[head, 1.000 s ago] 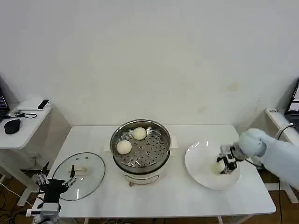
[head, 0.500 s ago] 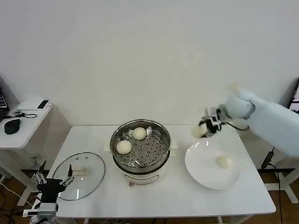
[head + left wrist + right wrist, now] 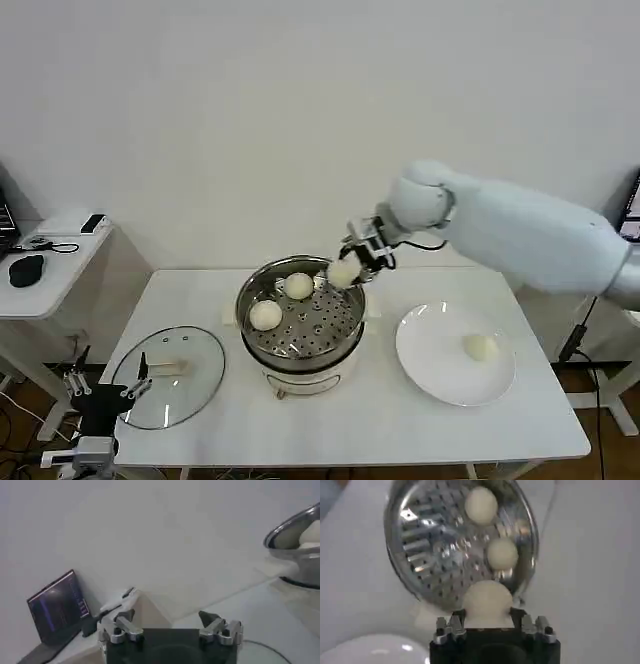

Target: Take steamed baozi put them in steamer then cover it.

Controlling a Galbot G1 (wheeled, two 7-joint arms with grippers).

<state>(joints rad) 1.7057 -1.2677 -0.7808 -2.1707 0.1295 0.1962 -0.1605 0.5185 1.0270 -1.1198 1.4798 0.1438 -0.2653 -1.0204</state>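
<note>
My right gripper is shut on a cream-white baozi and holds it above the back right rim of the steamer. In the right wrist view the held baozi sits between the fingers over the perforated tray. Two baozi lie on the tray inside the steamer. Another baozi rests on the white plate at the right. The glass cover lies flat on the table left of the steamer. My left gripper hangs open off the table's front left corner, nothing between its fingers.
A side table with a mouse and cables stands at the far left, a laptop beside it. The steamer edges into the left wrist view. A white wall runs behind the table.
My right gripper took a baozi from the plate, lifted it and carried it left to above the steamer's rim. One baozi stays on the plate. The left arm drifted slightly left.
</note>
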